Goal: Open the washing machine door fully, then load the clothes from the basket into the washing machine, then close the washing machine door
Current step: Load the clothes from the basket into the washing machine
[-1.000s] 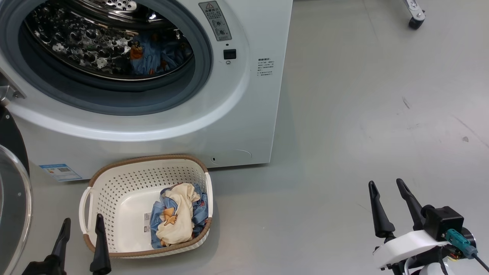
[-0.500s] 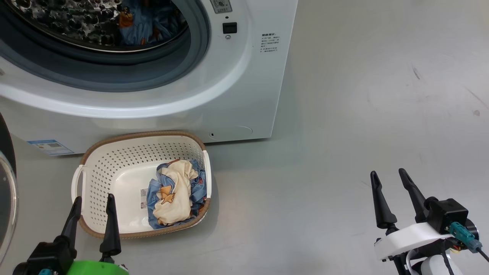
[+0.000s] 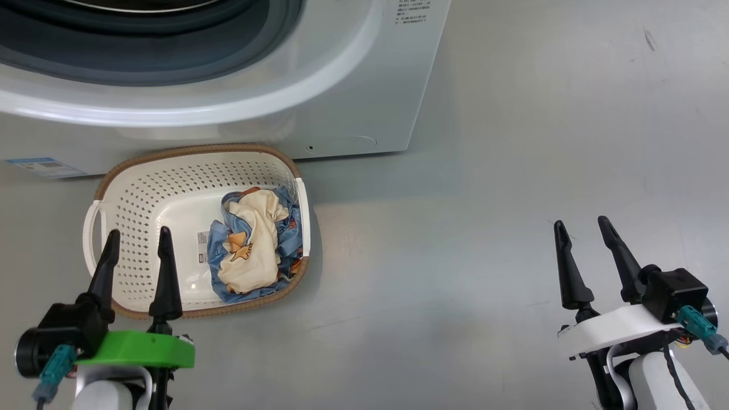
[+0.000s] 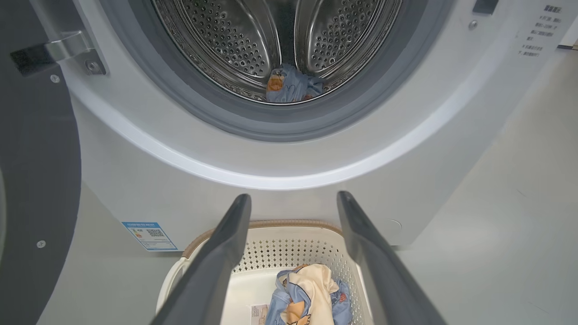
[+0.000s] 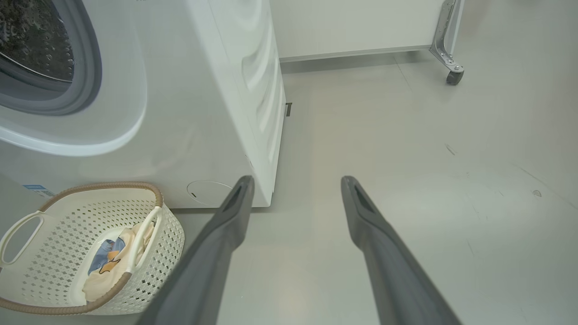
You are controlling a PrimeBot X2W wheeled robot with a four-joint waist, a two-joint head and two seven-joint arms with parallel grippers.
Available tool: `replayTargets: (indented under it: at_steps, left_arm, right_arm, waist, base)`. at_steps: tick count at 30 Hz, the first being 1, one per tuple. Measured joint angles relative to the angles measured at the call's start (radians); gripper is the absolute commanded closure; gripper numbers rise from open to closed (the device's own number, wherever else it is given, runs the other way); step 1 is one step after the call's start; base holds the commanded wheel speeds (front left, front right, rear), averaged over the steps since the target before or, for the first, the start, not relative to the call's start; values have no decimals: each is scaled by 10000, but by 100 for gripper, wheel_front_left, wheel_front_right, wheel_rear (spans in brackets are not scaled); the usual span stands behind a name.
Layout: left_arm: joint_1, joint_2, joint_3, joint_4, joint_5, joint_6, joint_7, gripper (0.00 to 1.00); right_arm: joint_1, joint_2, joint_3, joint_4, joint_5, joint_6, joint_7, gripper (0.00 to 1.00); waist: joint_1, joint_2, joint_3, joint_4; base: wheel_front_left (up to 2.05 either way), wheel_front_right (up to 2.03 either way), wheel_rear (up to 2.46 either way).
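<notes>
The left gripper [image 3: 139, 230] hangs over the basket [image 3: 199, 149] at its seven o'clock rim, fingers [image 3: 166, 273] wide and empty; the right gripper [image 3: 581, 221] is equally wide.

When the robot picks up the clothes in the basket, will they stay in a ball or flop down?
Probably flop: the clothes lie crumpled in soft folds, so they would likely dangle. They look thin, so likely light. The blue and cream pieces are tangled, so one pinch may lift both.

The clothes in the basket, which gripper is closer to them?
Left. The left gripper is at the basket, just left of the clothes; the right gripper is far off to their right, above the floor.
</notes>
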Motion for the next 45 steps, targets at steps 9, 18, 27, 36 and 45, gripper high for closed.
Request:
replayTargets:
  at_steps: [9, 18, 27, 36, 45]
  left_arm:
    - [-1518, -25, -88, 612, -40, -79, -2, 0]
    - [-2645, 257, -128, 1802, -65, -165, 4, 0]
    - [-3787, 802, -90, 3087, -94, -178, 414, 0]
    - [-5039, 1024, -286, 4109, -100, -215, 773, 0]
    - [-5701, 1037, -560, 5306, -219, -263, 1292, 0]
  right_arm:
    - [-682, 12, 105, -188, -15, 0, 0, 0]
    - [-1089, 52, 174, -226, -17, 0, 0, 0]
    - [-1471, 63, 203, -362, -35, 0, 0, 0]
    - [-1723, 102, 157, -422, -33, 0, 0, 0]
    - [-1952, 203, 194, -472, -33, 0, 0, 0]
  waist:
    - [1, 0, 1107, -105]
    - [1, 0, 1992, -356]
    - [0, 0, 2816, -615]
    - [0, 0, 3617, -843]
    - [0, 0, 4247, -1014]
  base:
    - [0, 0, 0]
    - [0, 0, 0]
    - [0, 0, 0]
    - [0, 0, 0]
    - [0, 0, 0]
